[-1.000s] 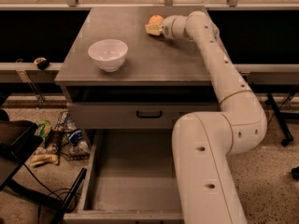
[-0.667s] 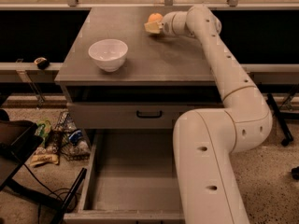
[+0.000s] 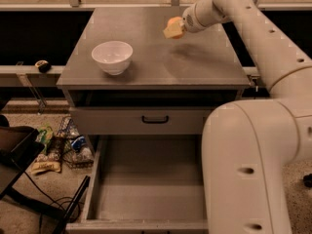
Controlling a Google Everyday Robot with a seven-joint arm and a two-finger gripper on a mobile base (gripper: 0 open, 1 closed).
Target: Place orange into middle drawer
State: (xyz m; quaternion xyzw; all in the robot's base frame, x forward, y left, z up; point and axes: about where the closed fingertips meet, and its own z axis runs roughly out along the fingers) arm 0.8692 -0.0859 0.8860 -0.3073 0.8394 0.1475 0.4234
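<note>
My gripper [image 3: 172, 29] is above the back middle of the grey cabinet top [image 3: 146, 62], shut on the orange [image 3: 175, 23], a small round fruit held between pale fingers. It hangs off the surface and casts a shadow to its right. The middle drawer [image 3: 146, 184] stands pulled open low in the view, with a bare flat grey floor and low side walls. It is well below and in front of the gripper.
A white bowl [image 3: 112, 56] stands on the cabinet top at the left. A shut drawer front with a black handle [image 3: 155, 119] is above the open drawer. My white arm [image 3: 253, 145] fills the right side. Bags and clutter [image 3: 63, 147] lie on the floor at left.
My gripper has lifted the orange off the cabinet top and carried it a little to the right. The bowl and the drawer have not moved.
</note>
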